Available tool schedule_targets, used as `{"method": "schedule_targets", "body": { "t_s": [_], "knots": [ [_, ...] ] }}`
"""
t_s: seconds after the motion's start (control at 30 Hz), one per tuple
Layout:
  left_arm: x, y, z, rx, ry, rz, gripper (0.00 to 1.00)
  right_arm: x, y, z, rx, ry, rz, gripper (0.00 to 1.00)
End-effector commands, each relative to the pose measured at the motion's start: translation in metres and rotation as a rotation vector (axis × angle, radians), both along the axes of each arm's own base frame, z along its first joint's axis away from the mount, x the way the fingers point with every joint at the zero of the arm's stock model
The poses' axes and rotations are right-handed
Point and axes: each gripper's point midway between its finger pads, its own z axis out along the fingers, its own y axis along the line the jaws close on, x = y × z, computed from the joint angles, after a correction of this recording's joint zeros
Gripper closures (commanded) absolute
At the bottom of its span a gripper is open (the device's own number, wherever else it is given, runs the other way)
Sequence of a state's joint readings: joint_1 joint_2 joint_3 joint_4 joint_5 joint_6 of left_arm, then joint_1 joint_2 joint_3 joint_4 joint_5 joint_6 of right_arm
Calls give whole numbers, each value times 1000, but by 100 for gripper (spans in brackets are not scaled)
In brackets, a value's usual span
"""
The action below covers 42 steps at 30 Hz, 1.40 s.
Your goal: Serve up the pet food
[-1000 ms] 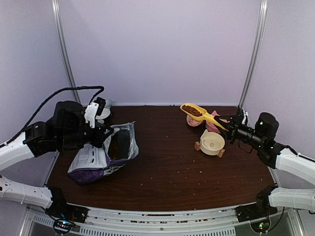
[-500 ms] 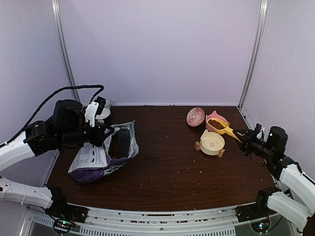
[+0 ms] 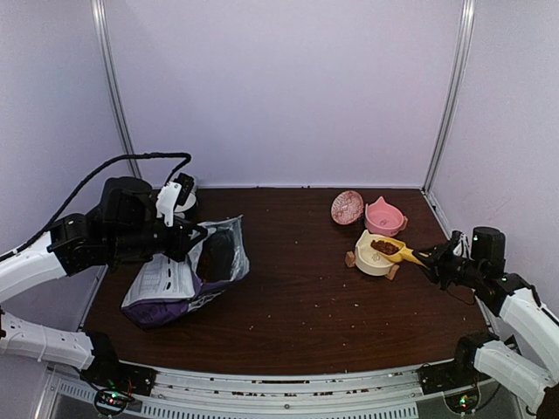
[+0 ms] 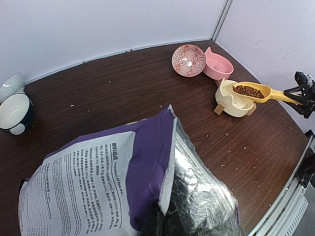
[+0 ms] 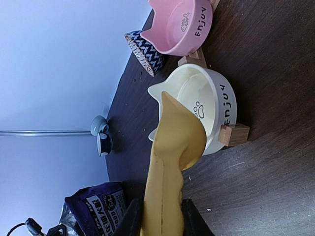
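Observation:
The pet food (image 3: 384,247) (image 4: 248,91) lies as a brown heap in a yellow scoop (image 3: 395,251) (image 4: 258,92) (image 5: 173,147). The scoop's bowl hangs level over the right side of the cream bowl (image 3: 365,257) (image 4: 229,103) (image 5: 227,105), which shows no food inside. My right gripper (image 3: 434,263) (image 5: 161,221) is shut on the scoop's handle. My left gripper (image 3: 188,237) (image 4: 165,219) is shut on the rim of the purple bag (image 3: 170,284) (image 4: 98,182), holding its foil mouth open at the table's left.
A pink bowl (image 3: 384,216) (image 4: 219,66) (image 5: 179,24) and a tilted patterned bowl (image 3: 347,207) (image 4: 188,60) (image 5: 142,51) stand just behind the cream bowl. A dark bowl with a white inside (image 3: 183,202) (image 4: 15,110) sits at the back left. Crumbs dot the brown table (image 3: 306,297).
My right gripper has drawn back toward the near right, carrying the loaded scoop from over the patterned and pink bowls down over the cream bowl. The left arm and bag barely moved.

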State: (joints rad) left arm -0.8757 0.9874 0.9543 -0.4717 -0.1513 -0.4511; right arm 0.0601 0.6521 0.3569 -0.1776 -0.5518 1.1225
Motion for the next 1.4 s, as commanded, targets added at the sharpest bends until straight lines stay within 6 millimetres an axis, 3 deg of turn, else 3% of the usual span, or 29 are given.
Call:
{"method": "schedule_targets", "body": {
  "t_s": [0.0,0.87,1.37],
  "knots": [
    [8,-10,46,-107,-111,-18,100,3,-9,14,-126,-27,6,93],
    [6,-14,47,-94,-123,-54,100,1,-29,51,-497,61,133,93],
    [2,-19,46,-95,-125,-92,100,12,-16,72,-735,73,320,93]
  ]
}}
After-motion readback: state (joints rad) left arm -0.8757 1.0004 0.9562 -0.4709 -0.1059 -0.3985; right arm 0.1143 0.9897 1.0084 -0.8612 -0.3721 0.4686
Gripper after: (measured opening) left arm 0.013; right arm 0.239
